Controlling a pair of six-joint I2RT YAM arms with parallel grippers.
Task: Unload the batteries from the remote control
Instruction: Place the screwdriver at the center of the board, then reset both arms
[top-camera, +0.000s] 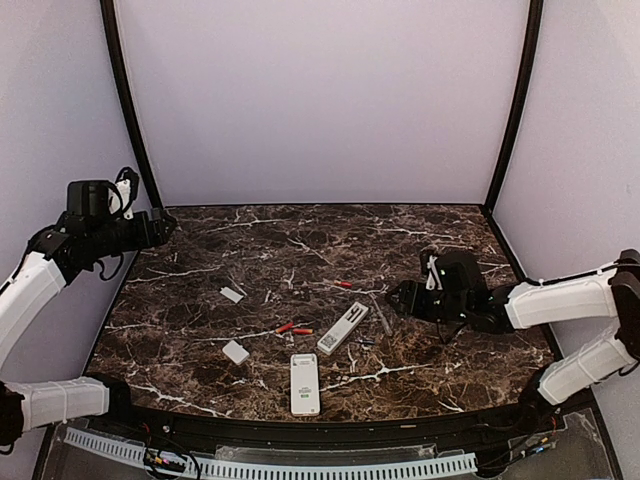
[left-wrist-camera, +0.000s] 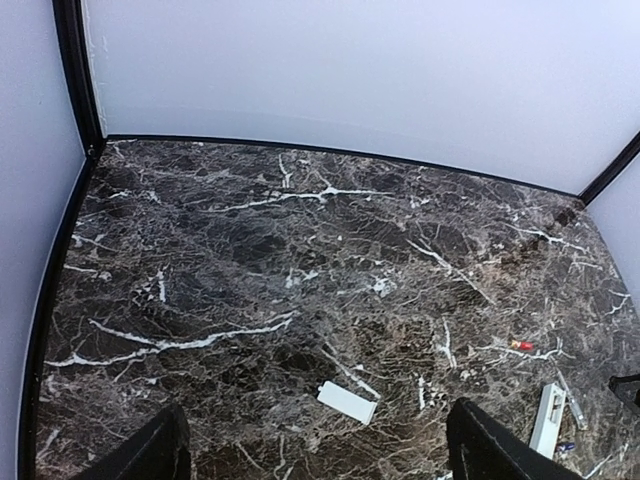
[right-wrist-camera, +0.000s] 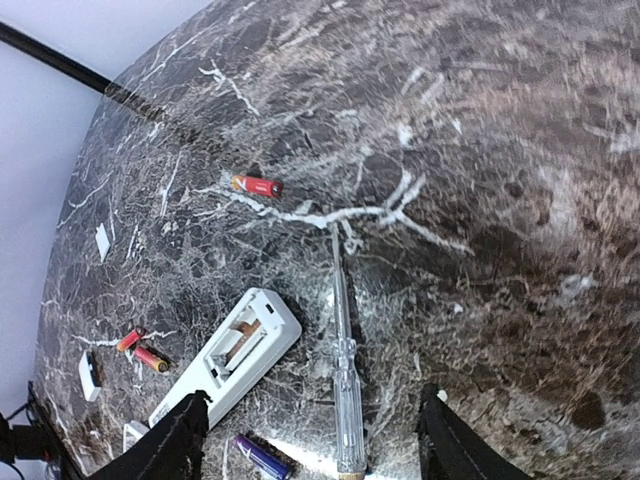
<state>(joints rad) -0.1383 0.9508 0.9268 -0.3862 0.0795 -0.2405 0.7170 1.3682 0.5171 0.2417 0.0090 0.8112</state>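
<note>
The work seems to be near its end. The tilted remote (right-wrist-camera: 228, 357) lies with its battery bay uncovered, and the bay looks empty to me; only a brownish floor shows inside. The batteries lie loose on the table (top-camera: 450, 250). Two red batteries (right-wrist-camera: 142, 350) are just to the left of this remote, and one red battery (right-wrist-camera: 256, 184) is further back, well apart. A purple battery (right-wrist-camera: 262, 455) lies just beside the remote, on the side of the right gripper (right-wrist-camera: 312, 420). Two small white covers (top-camera: 232, 294) lie further to the left. A second remote (top-camera: 305, 384) lies near the front edge, and I cannot tell if any cell is inside it.

The right gripper hovers low beside the tilted remote, over the handle end of a screwdriver (right-wrist-camera: 343, 370). Its fingers are spread wide and hold nothing. The left gripper (left-wrist-camera: 318, 445) is raised at the far left corner, also wide and empty.

In my judgement the next move is to check the second remote. If a cell sits there, one end must be levered up with care, because such a slim round cell can roll away.

The table is dark brown marble with white veins and a slight shine. Pale lilac walls (top-camera: 320, 100) close it on three sides, with thin black posts (top-camera: 122, 100) at the back corners.
</note>
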